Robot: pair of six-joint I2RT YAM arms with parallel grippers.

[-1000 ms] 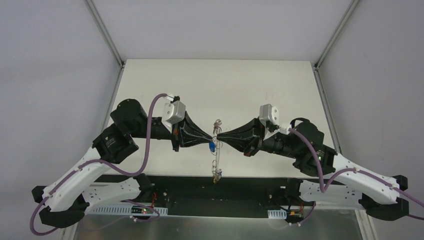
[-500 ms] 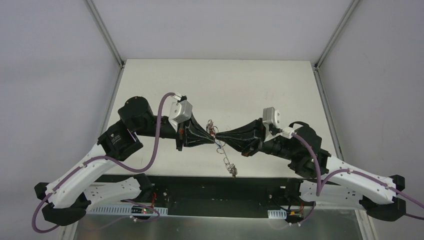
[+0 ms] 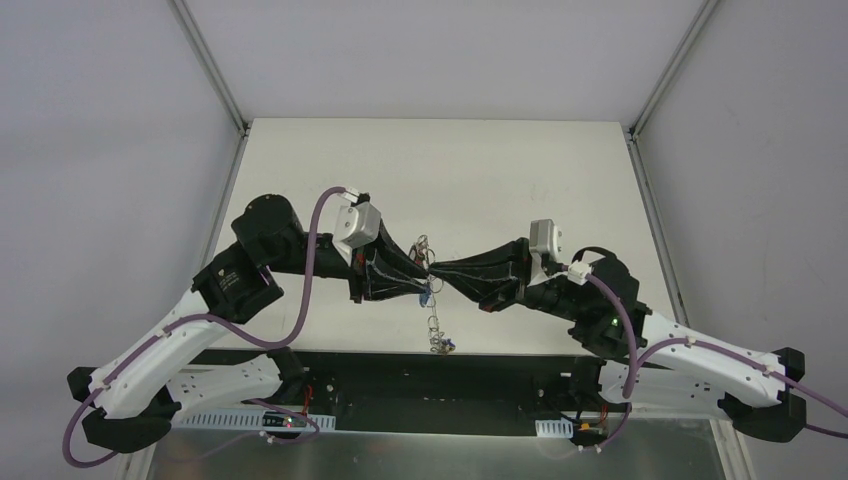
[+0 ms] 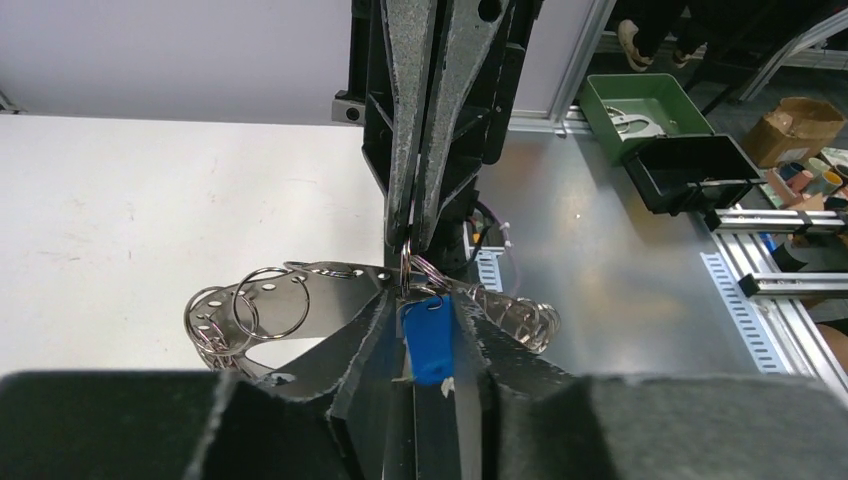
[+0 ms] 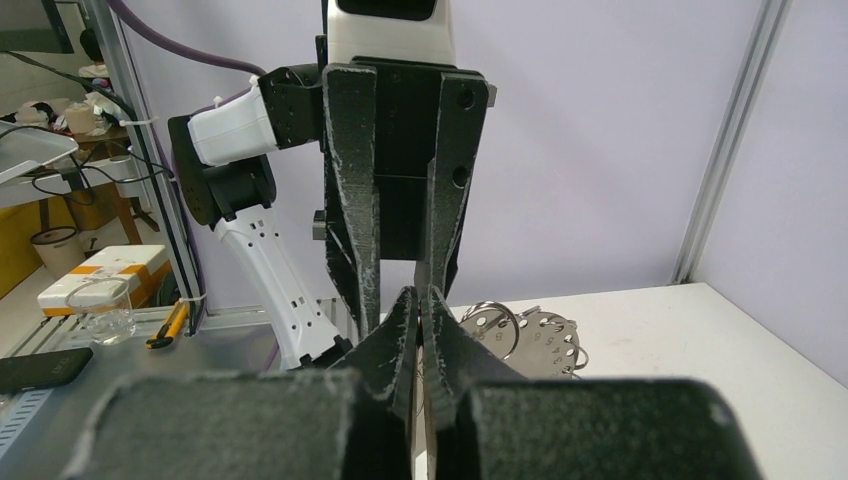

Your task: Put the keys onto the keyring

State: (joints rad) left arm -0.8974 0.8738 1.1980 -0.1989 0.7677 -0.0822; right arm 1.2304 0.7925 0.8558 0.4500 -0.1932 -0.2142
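My two grippers meet tip to tip above the table's near middle. My left gripper (image 3: 427,275) is opening around a blue-headed key (image 3: 426,293), which shows clearly between its fingers in the left wrist view (image 4: 430,338). My right gripper (image 3: 438,270) is shut on a small ring of the keyring (image 4: 408,264) just above the key's head. The keyring is a bunch of silvery rings on a perforated metal plate (image 4: 300,285), also seen in the right wrist view (image 5: 545,335). A chain of rings (image 3: 434,325) hangs below. No red or yellow key shows.
The white table (image 3: 500,180) stretches behind the grippers; its near edge and a black rail (image 3: 420,365) lie under the hanging chain. In the left wrist view a green bin (image 4: 650,105) and a black bin (image 4: 690,170) stand beyond the metal bench.
The hanging chain swung out to the right and is back hanging straight down. The blue key shows below the tips again. Both grippers stay tip to tip, shifted only slightly.
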